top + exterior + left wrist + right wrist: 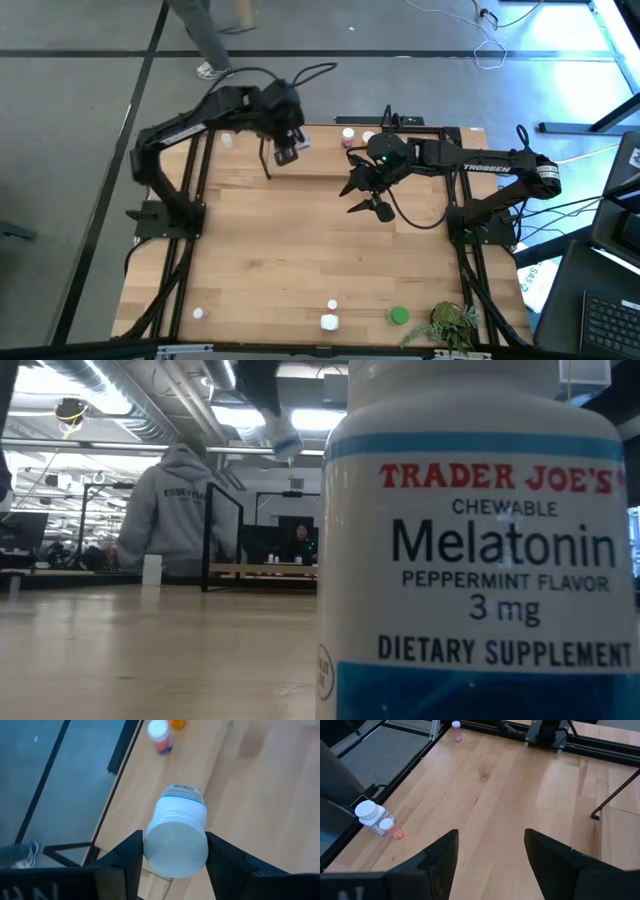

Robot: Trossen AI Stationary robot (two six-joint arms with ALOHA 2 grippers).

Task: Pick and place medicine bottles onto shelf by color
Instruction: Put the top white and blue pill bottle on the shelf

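My left gripper (pixel 288 152) hangs high over the far left of the table, shut on a white medicine bottle (pixel 176 832) with a blue-edged label. Beneath it lie the shelf's light wood board (pixel 320 165), a pink bottle with a white cap (pixel 160 735) and an orange one (pixel 177 724). My right gripper (pixel 366 197) stands open above the table's middle with nothing between its fingers. More bottles stand by the near edge: white ones (pixel 329 322), a small pink one (pixel 199 313) and a green one (pixel 399 316). My left gripper pinches the white bottle's cap end (pixel 149 851) between its two fingers (pixel 127 857), one on either side. The fingers slant downward, and the bottle points away along them with its base (pixel 183 790) lowest. It hangs in the air, clear of shelf and table.
A large melatonin bottle (pixel 480 560) fills the right of the low view. A leafy plant (pixel 450 325) sits at the near right corner. A person in a grey hoodie (pixel 175 500) stands beyond the far edge. Bare wood lies across the table's middle (pixel 300 250).
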